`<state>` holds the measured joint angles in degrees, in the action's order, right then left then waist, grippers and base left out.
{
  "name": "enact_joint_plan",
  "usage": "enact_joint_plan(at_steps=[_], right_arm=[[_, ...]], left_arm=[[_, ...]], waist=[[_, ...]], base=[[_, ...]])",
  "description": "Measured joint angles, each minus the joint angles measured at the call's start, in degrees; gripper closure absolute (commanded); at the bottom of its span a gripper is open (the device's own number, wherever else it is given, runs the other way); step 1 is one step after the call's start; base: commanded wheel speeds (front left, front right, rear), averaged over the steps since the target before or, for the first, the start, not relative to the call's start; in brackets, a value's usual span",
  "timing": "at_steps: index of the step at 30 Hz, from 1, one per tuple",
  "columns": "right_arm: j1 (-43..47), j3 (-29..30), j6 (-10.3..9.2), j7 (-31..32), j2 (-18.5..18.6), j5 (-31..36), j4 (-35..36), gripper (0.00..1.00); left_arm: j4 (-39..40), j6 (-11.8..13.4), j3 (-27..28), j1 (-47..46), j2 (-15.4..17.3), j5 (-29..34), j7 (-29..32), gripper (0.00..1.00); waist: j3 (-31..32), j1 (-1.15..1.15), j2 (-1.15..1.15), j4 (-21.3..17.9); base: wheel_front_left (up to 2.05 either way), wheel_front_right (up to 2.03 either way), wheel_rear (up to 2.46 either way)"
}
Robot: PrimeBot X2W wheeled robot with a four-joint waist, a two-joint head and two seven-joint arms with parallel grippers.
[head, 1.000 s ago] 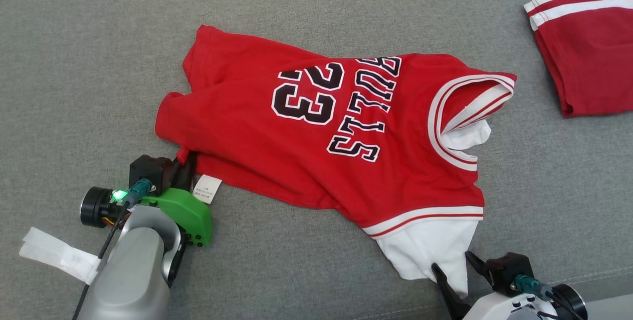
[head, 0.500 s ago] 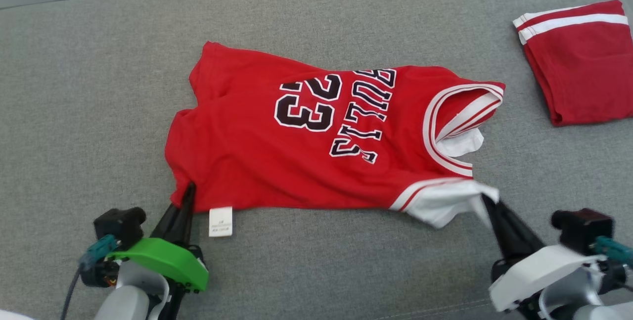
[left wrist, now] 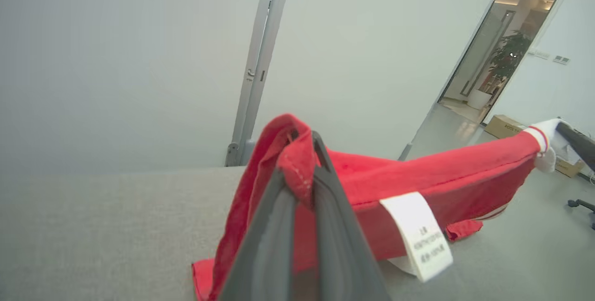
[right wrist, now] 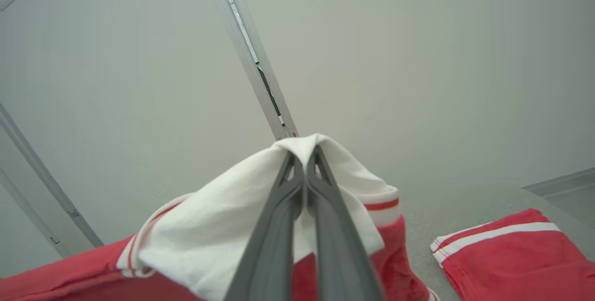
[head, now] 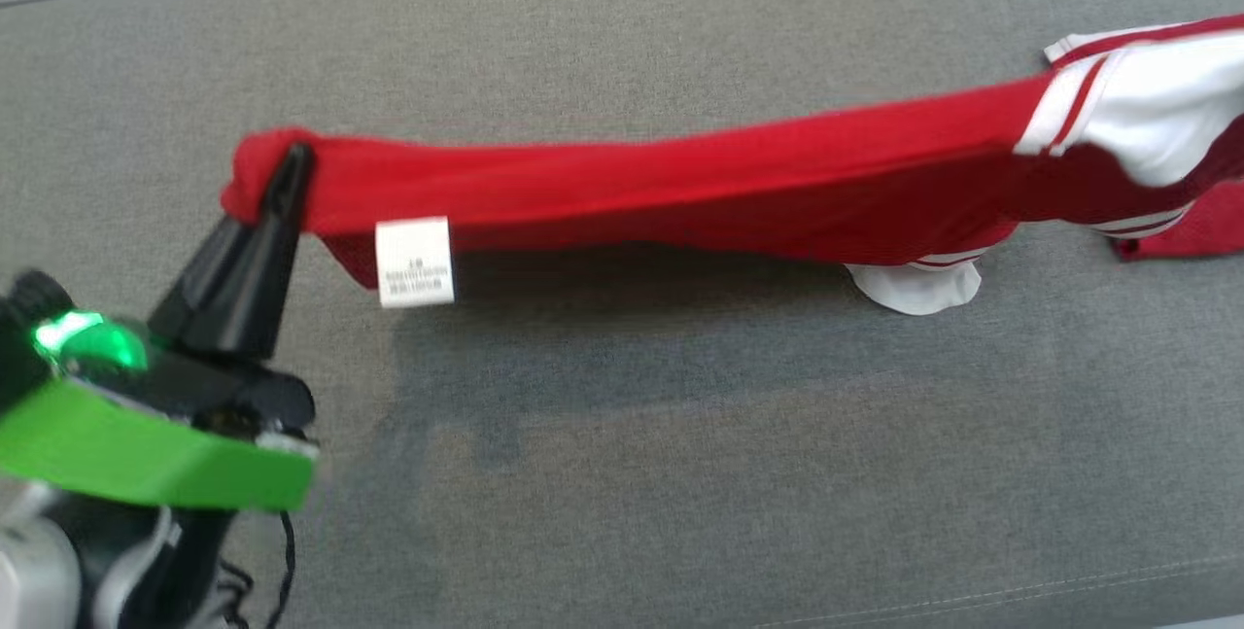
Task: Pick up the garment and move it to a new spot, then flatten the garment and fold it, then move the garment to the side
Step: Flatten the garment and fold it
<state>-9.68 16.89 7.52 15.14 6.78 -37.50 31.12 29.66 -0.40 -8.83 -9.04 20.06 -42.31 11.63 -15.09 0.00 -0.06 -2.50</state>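
The garment (head: pixel 680 192), a red jersey with white sleeves, hangs stretched in a long band above the grey cushioned surface (head: pixel 680 473). My left gripper (head: pixel 290 160) is shut on its red corner at the left, beside a white label (head: pixel 415 262). In the left wrist view the left gripper (left wrist: pixel 302 159) pinches a red fold of the garment (left wrist: pixel 418 170), and the right gripper's dark finger (left wrist: pixel 576 142) holds the far end. In the right wrist view my right gripper (right wrist: pixel 304 152) is shut on the white sleeve (right wrist: pixel 209 226). The jersey's lower part trails down to the surface.
A folded red piece with white stripes (right wrist: pixel 520 254) lies on the surface to the right, partly behind the lifted jersey. A pale wall with a door frame (left wrist: pixel 260 63) stands beyond the surface's far edge. A cardboard box (left wrist: pixel 504 126) sits on the floor far off.
The right gripper has shut on the white sleeve. Both grippers have lifted the jersey off the surface and pulled it taut between them. The head view has also shifted.
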Motion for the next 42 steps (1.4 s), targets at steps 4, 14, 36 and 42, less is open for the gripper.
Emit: enact_joint_plan(at_steps=[4, 14, 36, 42], right_arm=[[-16.30, 0.45, 0.00, 2.03, 2.22, 2.14, -6.83, 1.00], [-60.27, -0.05, 0.09, -6.69, -1.87, 19.94, -44.69, 1.00], [-41.88, -19.76, -0.01, -29.89, 3.76, 9.42, -50.02, 1.00], [-16.99, -21.24, 0.03, -29.97, 5.83, 7.02, -45.33, 1.00]], left_arm=[[-3.27, 1.31, 1.38, -17.27, 1.09, -3.82, 7.24, 1.00], [-39.76, -0.24, -1.13, -60.04, 0.01, 4.27, 4.42, 1.00], [-54.21, -7.13, -6.26, -49.08, -0.59, 5.50, -26.69, 1.00], [-46.77, -6.86, -4.26, -21.48, -1.51, 10.25, -26.66, 1.00]], waist=[[-2.66, 0.00, 0.00, 0.44], [-11.81, 0.01, 0.00, 1.33], [-19.22, 0.00, 0.00, -1.05], [-15.11, 0.00, 0.00, -0.98]], base=[[0.00, 0.00, 0.00], [0.00, 0.00, 0.00], [0.00, 0.00, 0.00], [0.00, 0.00, 0.00]])
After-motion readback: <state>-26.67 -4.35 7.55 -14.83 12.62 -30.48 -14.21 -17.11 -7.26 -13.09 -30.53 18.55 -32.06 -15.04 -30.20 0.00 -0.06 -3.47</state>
